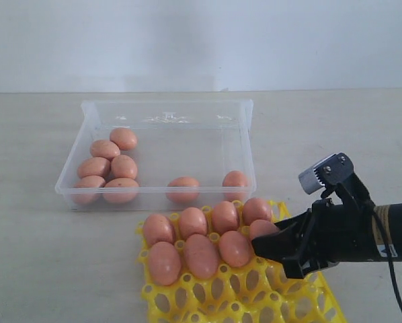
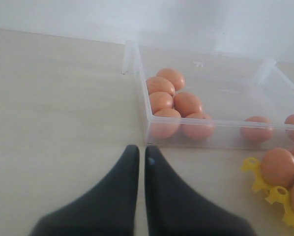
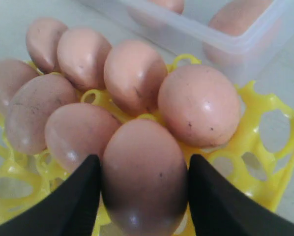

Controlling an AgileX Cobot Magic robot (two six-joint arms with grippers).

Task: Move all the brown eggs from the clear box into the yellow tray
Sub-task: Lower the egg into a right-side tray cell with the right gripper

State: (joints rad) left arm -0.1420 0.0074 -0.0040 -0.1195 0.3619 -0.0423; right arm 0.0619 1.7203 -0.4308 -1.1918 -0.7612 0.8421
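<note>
Exterior view: you have eight brown eggs [image 1: 124, 166] to clear from the clear box [image 1: 167, 104], six bunched at its left end and two against the near wall. Eight, counting the gripped one, fill the far two rows of the yellow tray [image 1: 255, 296]. Risk: the right gripper [image 1: 268, 243] lies low across the tray, so a sideways exit could knock neighbours from their cups. Its arm comes in from the right, near level.

Left wrist view: the left gripper [image 2: 138, 153] has its jaws pressed together, empty, over bare table [image 2: 48, 123] just short of the box's near wall. No hazard unless you drive forward.

Right wrist view: the fingers [image 3: 78, 196] clasp a brown egg [image 3: 144, 187] on both flanks, over a tray cup. You cannot tell whether it is seated; release too high and it may roll or crack
</note>
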